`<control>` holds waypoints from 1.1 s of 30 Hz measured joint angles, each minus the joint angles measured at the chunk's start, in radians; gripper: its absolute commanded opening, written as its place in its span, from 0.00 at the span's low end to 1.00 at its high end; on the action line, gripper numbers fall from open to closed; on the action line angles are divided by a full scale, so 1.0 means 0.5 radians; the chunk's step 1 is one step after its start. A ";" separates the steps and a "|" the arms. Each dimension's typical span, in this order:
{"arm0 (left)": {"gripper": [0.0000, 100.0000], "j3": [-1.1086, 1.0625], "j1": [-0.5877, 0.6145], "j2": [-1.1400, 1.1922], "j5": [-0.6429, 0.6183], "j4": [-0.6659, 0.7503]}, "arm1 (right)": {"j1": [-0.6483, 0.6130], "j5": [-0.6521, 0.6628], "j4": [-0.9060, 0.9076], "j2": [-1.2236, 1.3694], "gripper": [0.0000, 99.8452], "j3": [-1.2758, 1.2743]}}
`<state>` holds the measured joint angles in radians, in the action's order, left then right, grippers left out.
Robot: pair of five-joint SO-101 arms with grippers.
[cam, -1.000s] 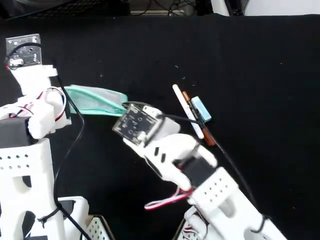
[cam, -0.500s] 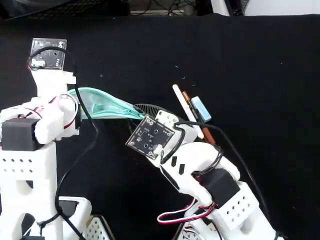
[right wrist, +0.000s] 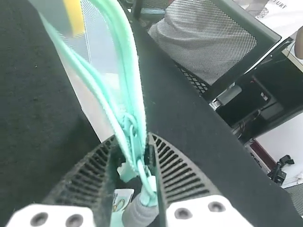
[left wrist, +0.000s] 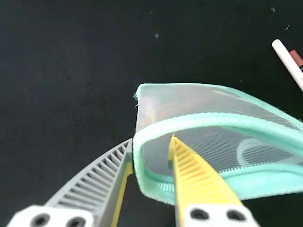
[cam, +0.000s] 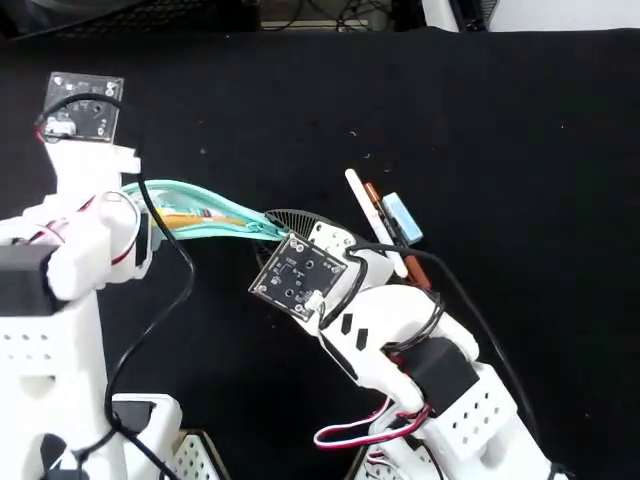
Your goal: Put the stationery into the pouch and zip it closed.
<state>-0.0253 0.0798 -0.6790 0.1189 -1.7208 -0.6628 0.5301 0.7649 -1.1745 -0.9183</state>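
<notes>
A teal mesh pouch [cam: 205, 218] hangs stretched between the two grippers, its mouth gaping. My left gripper [cam: 150, 220] is part open around the pouch's rim at one end. In the left wrist view [left wrist: 151, 141] its yellow finger [left wrist: 194, 175] is inside the mouth and its grey finger outside the pouch [left wrist: 213, 142]. My right gripper [cam: 278, 228] is shut on the zipper end of the pouch [right wrist: 102, 56], pinching it between the black fingers [right wrist: 133, 142]. A white pen [cam: 365, 200], a brown pencil [cam: 418, 275] and a blue eraser [cam: 402, 218] lie together on the cloth just right of the right gripper.
A black cloth [cam: 500, 130] covers the table, with open room at the back and right. The arms' white bases [cam: 60, 400] stand along the front edge. A mesh chair [right wrist: 208, 42] stands beyond the table.
The pouch was already held up between both grippers a second ago; now its mouth is spread. The right arm and the left arm shifted slightly.
</notes>
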 measured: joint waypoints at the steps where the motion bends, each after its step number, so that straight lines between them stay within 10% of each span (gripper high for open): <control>1: 0.14 0.000 0.000 0.034 0.003 0.000 | 0.000 0.000 0.000 0.000 0.01 0.000; 18: 0.03 0.009 -0.009 0.175 0.006 0.006 | 0.153 -0.144 -0.304 0.163 0.02 -0.003; 22: 0.03 -0.018 -0.003 0.193 0.006 0.043 | 0.172 -0.212 -0.319 0.313 0.17 0.049; 25: 0.03 -0.077 -0.003 0.178 0.006 0.083 | 0.163 -0.221 -0.098 0.322 0.29 0.166; 33: 0.03 -0.184 -0.009 0.175 0.015 0.126 | 0.025 -0.230 0.856 -0.077 0.24 0.684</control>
<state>-0.1174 0.0752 -0.5915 0.1266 -1.6579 -0.6506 0.4150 1.1930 -1.2129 -0.5762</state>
